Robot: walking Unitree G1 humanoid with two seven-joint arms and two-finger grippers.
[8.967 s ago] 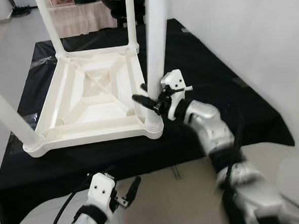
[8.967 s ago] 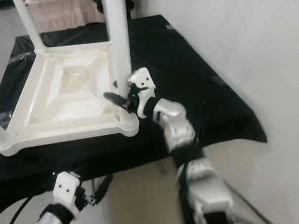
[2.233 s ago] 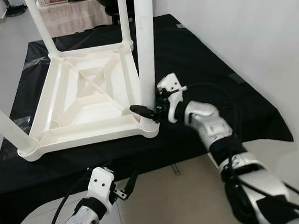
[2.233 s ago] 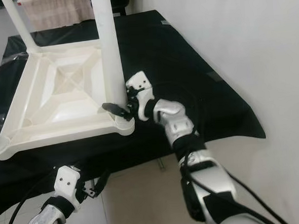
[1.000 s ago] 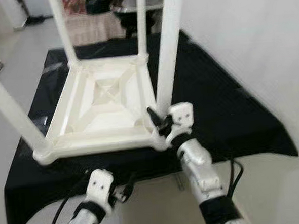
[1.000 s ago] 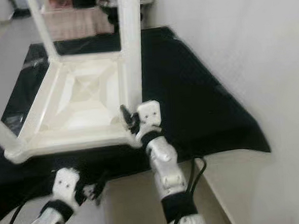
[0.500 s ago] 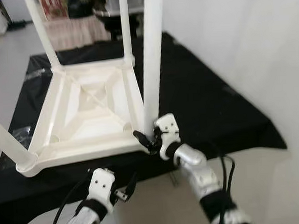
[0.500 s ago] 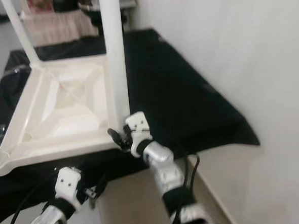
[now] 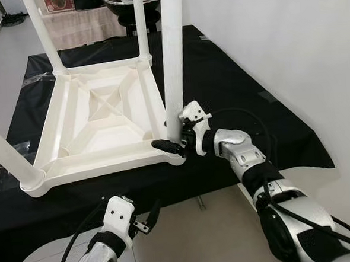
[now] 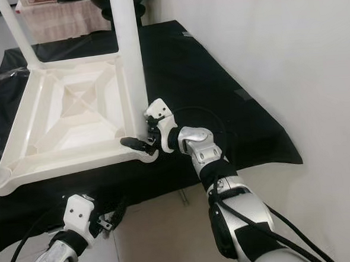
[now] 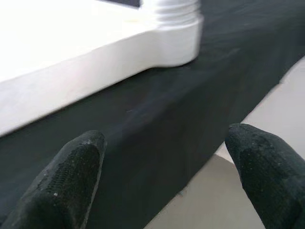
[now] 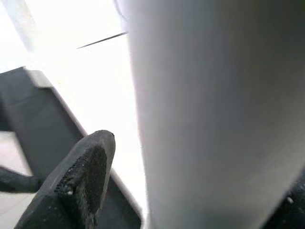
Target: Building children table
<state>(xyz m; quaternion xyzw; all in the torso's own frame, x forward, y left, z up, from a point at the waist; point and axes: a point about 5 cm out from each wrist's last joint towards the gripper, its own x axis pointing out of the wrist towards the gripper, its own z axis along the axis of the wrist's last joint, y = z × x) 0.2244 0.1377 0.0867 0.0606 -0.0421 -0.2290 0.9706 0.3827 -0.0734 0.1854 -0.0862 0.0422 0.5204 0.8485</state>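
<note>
A white plastic children's table (image 9: pixel 94 165) lies upside down on a black cloth (image 9: pixel 243 85), its legs pointing up. My right gripper (image 9: pixel 172 140) is at the foot of the near right leg (image 9: pixel 173 60), just above the corner socket. One black finger (image 9: pixel 164 146) crosses in front of the leg; the other is behind it. In the right wrist view the leg (image 12: pixel 214 119) stands between the fingers (image 12: pixel 86 176) with a thin gap beside it, so the gripper is open around the leg. My left gripper (image 9: pixel 150 215) is open just in front of the cloth's front edge.
A white wall (image 9: pixel 288 41) runs close along the right side of the cloth. Three more table legs stand at the far left (image 9: pixel 41 32), far right (image 9: pixel 140 26) and near left (image 9: pixel 7 156) corners. Pale floor (image 9: pixel 187 237) lies below, and dark furniture (image 9: pixel 119 1) stands behind.
The head views have swung and tilted. My right gripper sits lower on the near right leg than 9 seconds ago, now at its foot. The left arm still hangs idle.
</note>
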